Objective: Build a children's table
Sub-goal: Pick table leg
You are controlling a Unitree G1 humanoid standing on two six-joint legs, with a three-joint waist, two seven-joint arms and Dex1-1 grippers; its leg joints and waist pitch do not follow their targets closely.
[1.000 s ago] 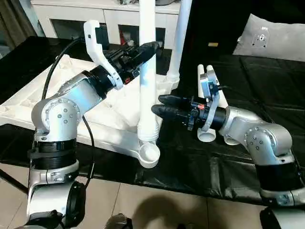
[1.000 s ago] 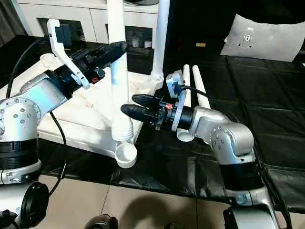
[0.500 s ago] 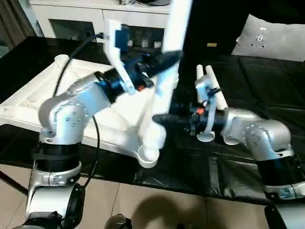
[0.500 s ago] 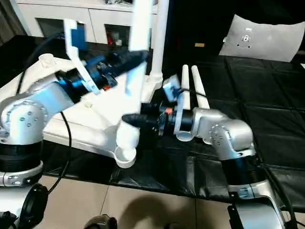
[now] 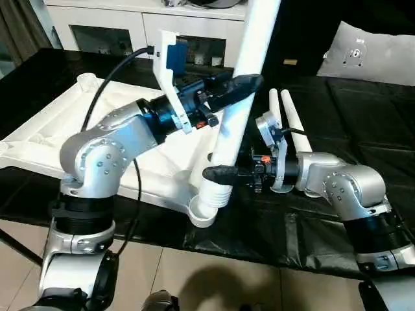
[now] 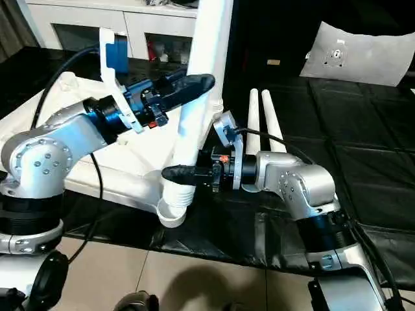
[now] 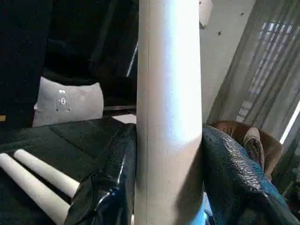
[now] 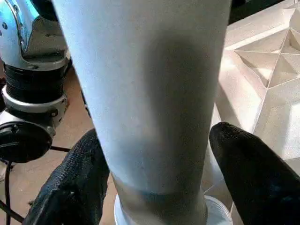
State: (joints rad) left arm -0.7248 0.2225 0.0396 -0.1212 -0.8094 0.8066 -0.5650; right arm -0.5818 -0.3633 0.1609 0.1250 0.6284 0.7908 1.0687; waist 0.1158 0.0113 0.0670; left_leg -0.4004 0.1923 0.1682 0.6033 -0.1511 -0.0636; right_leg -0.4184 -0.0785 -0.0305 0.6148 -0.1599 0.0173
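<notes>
Your left gripper (image 5: pixel 243 84) pinches the tilted leg (image 5: pixel 243 91) high up, its foot at the tabletop's (image 5: pixel 45 133) near corner socket (image 5: pixel 202 212). Your right gripper (image 8: pixel 154 187) straddles that foot, fingers (image 8: pixel 248 173) spread, contact unclear.

Even indoor light from above leaves the head views sharp, with soft shadows on the floor (image 5: pixel 214 285), while daylight through a curtain (image 7: pixel 269 89) puts glare on the close, soft-focus leg (image 7: pixel 168 117).
</notes>
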